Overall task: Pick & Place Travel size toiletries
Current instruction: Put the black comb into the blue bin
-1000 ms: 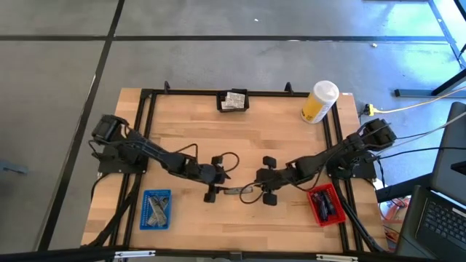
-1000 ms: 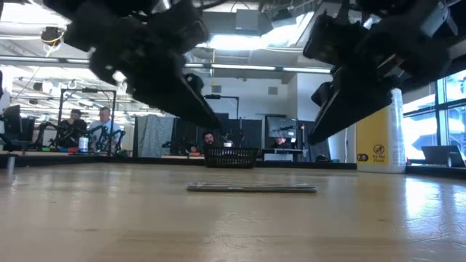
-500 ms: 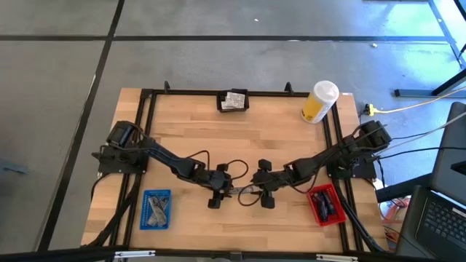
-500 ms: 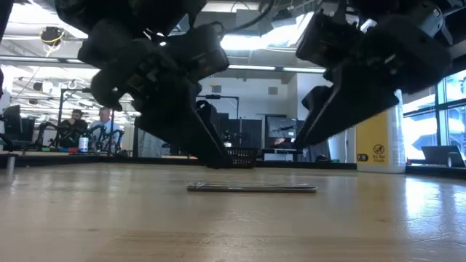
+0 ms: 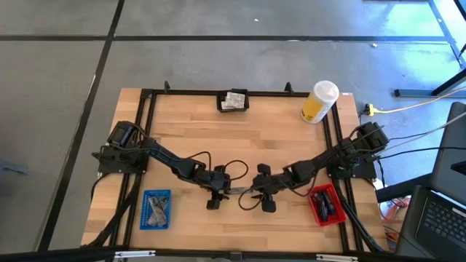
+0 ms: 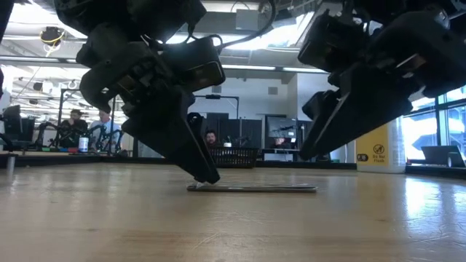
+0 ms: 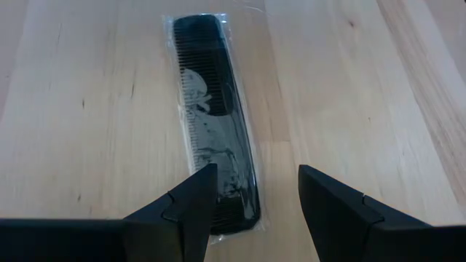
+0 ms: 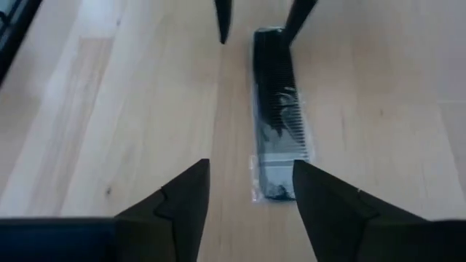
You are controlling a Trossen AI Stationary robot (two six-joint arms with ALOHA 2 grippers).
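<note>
Two pincers are brought together near the middle of the worktop (image 5: 240, 138), one at each end of a single wrapped comb (image 7: 215, 124).

Comb: black, sealed in a clear sleeve, laid flat on the bare wood between the two arms. In the low view it is seen as a thin flat strip (image 6: 252, 188) resting on the surface.

Left pincer (image 7: 253, 195): fingers held apart, straddling one end of the comb; one fingertip (image 6: 206, 175) is down at the comb's end, and whether it touches cannot be told. Nothing is clamped.

Right pincer (image 8: 250, 191): fingers held apart, poised above the other end of the comb, clear of it in the low view (image 6: 313, 149). Nothing is clamped.

Other items recorded on the worktop:
- blue tray (image 5: 156, 209), near the front edge on the left arm's side, with grey sticks in it;
- red tray (image 5: 325, 204), near the front edge on the right arm's side, with dark tubes in it;
- black basket (image 5: 233, 101) at the far edge, holding silvery sachets;
- yellow container (image 5: 319, 102) with a white cap, at the far right corner.

People are seen seated in the room beyond.
</note>
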